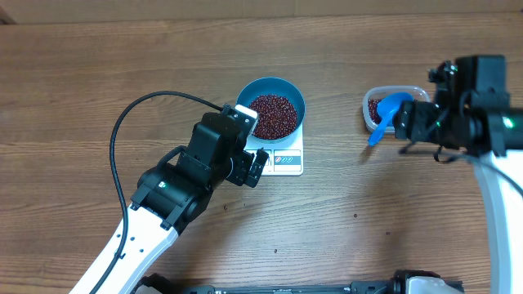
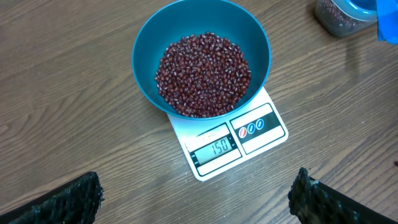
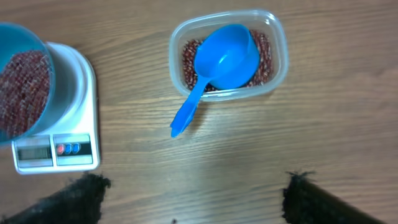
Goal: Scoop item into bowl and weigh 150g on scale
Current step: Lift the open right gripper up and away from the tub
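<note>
Left gripper [image 2: 198, 194] seemingly overlaps scale [image 1: 288, 160].

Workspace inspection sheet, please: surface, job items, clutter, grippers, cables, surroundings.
Surface: wooden table; a few tiny dark specks, unidentifiable.
Job's things: blue bowl of beans sits on the scale; display reads 150.
Clutter: clear tub with more beans; blue scoop rests in it, handle over the rim.
Grippers: left gripper open, empty, above the scale; right gripper open, empty, near the tub.
Cables: black cable loops beside the left arm.
Surroundings: nothing seen.

Blue bowl [image 2: 146, 56], white scale [image 2: 273, 130], red-brown beans [image 2: 202, 74]
</note>
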